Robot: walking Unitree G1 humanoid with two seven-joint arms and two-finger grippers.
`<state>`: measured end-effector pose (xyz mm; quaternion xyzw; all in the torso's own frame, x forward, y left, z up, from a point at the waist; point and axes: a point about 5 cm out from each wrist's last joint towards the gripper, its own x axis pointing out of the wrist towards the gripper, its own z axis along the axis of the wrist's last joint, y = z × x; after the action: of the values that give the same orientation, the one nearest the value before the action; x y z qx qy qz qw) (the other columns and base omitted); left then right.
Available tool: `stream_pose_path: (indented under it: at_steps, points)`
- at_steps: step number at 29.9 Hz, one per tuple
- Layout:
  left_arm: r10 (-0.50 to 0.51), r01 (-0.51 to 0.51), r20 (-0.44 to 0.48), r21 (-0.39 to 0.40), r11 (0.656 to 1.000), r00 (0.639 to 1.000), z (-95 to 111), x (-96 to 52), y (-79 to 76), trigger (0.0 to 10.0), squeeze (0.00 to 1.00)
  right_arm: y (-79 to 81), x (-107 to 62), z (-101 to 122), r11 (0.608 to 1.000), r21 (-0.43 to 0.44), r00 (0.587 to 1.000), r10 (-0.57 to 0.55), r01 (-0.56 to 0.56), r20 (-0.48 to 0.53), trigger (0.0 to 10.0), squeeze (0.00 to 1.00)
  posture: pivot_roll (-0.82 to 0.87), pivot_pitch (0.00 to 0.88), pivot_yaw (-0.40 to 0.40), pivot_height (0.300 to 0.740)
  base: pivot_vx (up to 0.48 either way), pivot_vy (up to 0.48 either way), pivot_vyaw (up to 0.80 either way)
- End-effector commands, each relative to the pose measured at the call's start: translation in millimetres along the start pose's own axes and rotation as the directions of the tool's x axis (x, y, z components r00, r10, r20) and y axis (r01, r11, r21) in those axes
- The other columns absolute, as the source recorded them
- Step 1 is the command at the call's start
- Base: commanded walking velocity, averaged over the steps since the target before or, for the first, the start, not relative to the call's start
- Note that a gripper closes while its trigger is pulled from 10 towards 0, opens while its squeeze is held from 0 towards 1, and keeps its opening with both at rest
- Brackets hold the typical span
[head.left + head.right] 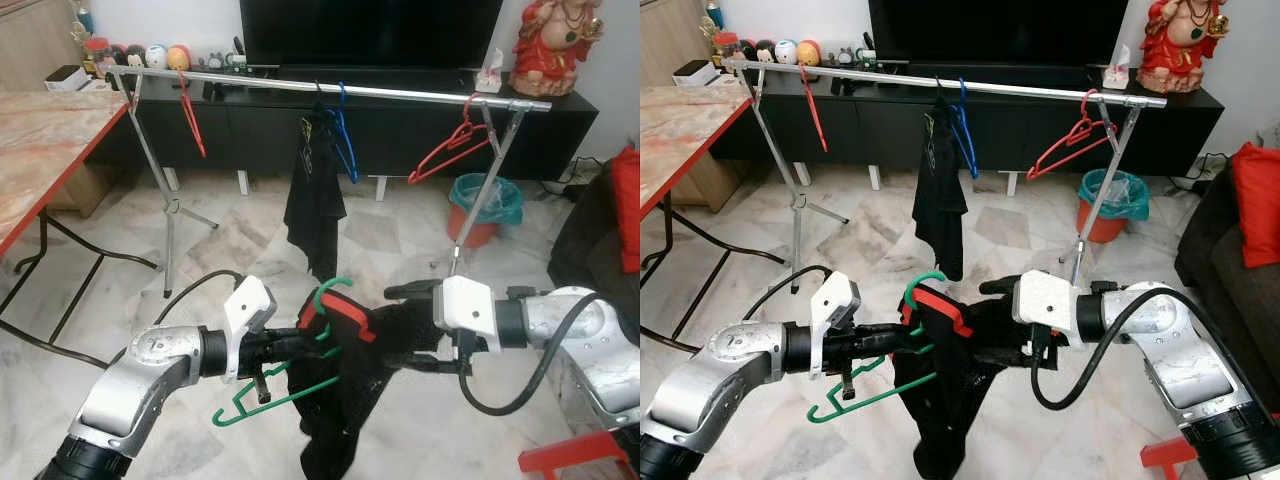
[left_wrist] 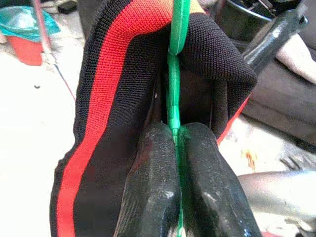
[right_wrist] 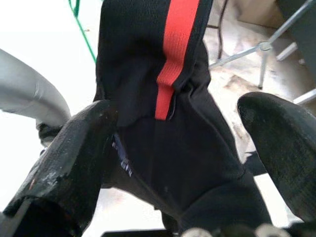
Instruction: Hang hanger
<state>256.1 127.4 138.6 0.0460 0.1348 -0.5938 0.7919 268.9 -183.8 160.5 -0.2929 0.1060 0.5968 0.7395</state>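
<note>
1. Nearest us: our left gripper (image 2: pixel 177 148), fingers pressed together on the green hanger (image 1: pixel 290 392), pinching its thin neck just under the hook.
2. Black garment (image 1: pixel 340 400) with the red-striped collar is draped over that hanger, collar bunched round the neck, the rest hanging down toward the floor. Hanger is tilted, one shoulder end dropped low on our left.
3. Right gripper (image 3: pixel 182 148) is spread wide around the garment; one finger touches the fabric, the other stands clear. We judge it's not clamping, just steadying or dressing the cloth.
4. Both sit low in front of us, well short of the rail (image 1: pixel 330 88) of the clothes rack (image 1: pixel 168 210).
5. On the rail: red hanger (image 1: pixel 190 115) near its left end, blue hanger (image 1: pixel 342 135) with a black shirt (image 1: pixel 312 195) beside it around the middle, another red hanger (image 1: pixel 452 152) near the right end.
6. Step in hand, as we read it: garment is only partly on the hanger, hook not yet on the rail. Getting the bare hanger shoulder into the garment comes next.
7. Carry-and-hang after that needs: right gripper off the cloth, hanger raised above rail height, hook opening turned to the rail, lowered onto a bare stretch between the left red hanger and the blue one.
8. Risk: garment slipping off the low shoulder during the lift.
</note>
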Motion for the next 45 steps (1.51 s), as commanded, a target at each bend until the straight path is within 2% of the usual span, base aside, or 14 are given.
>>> stream_pose_path:
  at_steps: [1,11,24,25,26,27,45]
  points:
    - [-0.066,0.065,0.026,0.057,0.996,0.997,14.6,4.0,-5.9,10.0,0.0,1.8,-1.9,0.8,0.999,-0.012,0.999,0.033,-0.033,0.004,10.0,0.0,-0.05,0.0,0.006,0.74,0.0,0.0,0.0]
    - [-0.197,0.197,-0.008,0.092,0.976,0.98,20.9,5.8,-14.8,10.0,0.0,2.0,-0.6,-5.5,0.996,-0.035,0.997,0.077,-0.077,-0.022,10.0,0.0,-0.04,0.0,0.005,0.74,0.0,0.0,0.0]
    - [-0.237,0.237,-0.007,0.105,0.966,0.971,26.5,8.9,-17.8,10.0,0.0,4.5,5.2,-7.9,0.994,-0.04,0.995,0.099,-0.1,-0.024,10.0,0.0,-0.04,0.0,0.003,0.74,0.0,0.0,0.0]
    - [-0.239,0.238,-0.006,0.106,0.965,0.971,27.0,9.1,-17.8,10.0,0.0,4.0,6.0,-8.0,0.995,-0.04,0.995,0.095,-0.096,-0.024,3.7,0.0,-0.04,0.0,0.002,0.74,0.0,0.0,0.0]
    - [-0.239,0.238,-0.006,0.106,0.965,0.971,27.2,9.1,-17.8,10.0,0.0,3.7,6.3,-7.9,0.995,-0.042,0.995,0.093,-0.094,-0.025,3.7,0.0,-0.04,0.0,0.002,0.74,0.0,0.0,0.0]
    - [-0.239,0.238,-0.004,0.107,0.965,0.971,27.4,9.1,-17.8,10.0,0.0,3.5,6.9,-7.3,0.995,-0.038,0.995,0.094,-0.095,-0.021,0.0,0.0,-0.04,0.0,0.002,0.74,0.0,0.0,0.0]
    - [-0.25,0.249,-0.001,0.108,0.962,0.968,26.8,8.8,-21.1,10.0,0.0,4.2,8.1,-2.9,0.992,-0.011,0.992,0.122,-0.122,0.027,0.0,0.0,-0.04,0.0,-0.003,0.74,0.0,0.0,0.0]
